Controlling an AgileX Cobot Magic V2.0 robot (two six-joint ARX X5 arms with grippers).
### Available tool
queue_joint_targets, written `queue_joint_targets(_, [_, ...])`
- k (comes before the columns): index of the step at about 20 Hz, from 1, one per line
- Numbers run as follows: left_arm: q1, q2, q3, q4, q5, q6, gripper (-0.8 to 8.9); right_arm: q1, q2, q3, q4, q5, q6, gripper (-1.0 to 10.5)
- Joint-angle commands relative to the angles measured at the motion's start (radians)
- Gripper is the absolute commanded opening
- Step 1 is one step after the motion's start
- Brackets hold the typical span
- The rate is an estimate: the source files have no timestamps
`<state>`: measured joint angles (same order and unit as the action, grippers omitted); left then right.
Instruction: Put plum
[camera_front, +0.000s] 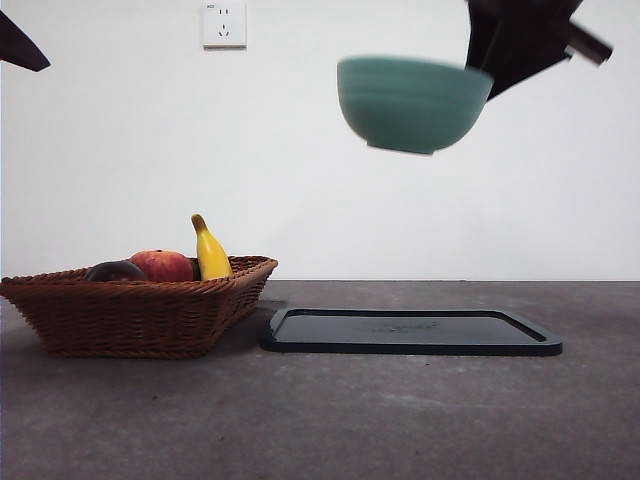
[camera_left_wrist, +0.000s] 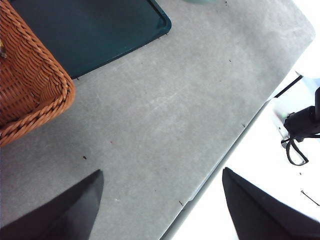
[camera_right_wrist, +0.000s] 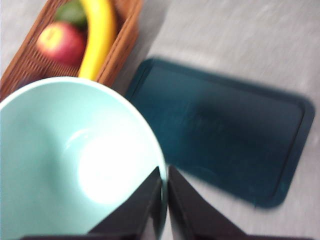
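Nearest the front camera sits the basket (camera_front: 140, 315) at the bench's left end, tray (camera_front: 410, 332) beside it. Plum (camera_front: 115, 271) lies in the basket next to the red fruit (camera_front: 162, 266) and banana (camera_front: 209, 252). My right gripper (camera_right_wrist: 164, 187) is clamped on the bowl (camera_front: 412, 103) rim, high above the tray; plum lies down-left. My left gripper (camera_left_wrist: 160, 200), jaws apart and empty, is nearer the basket. Only the front and right wrist views show the plum.
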<state>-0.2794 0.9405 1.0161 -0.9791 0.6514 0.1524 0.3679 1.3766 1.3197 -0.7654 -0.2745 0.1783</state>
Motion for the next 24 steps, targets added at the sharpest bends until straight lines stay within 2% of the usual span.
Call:
queue_joint_targets(1, [-0.003,0.006,0.012,0.003,0.003,0.018,3.73,0.036,-0.044,-0.024,0.000,0.026,-0.023,0.1])
queue_joint_targets(5, [-0.003,0.006,0.012,0.004,0.003,0.018,3.73,0.116,-0.138,-0.165,0.015,0.076,-0.023,0.1])
queue_joint_targets(7, [-0.003,0.006,0.012,0.003,0.003,0.018,3.73,0.150,-0.149,-0.234,0.041,0.074,-0.017,0.1])
queue_joint_targets(13, [-0.003,0.006,0.012,0.003,0.003,0.018,3.73,0.216,-0.134,-0.427,0.205,0.094,0.035,0.1])
queue_joint_targets(24, [-0.003,0.006,0.012,0.003,0.003,0.018,3.73,0.238,0.033,-0.483,0.310,0.103,0.041,0.1])
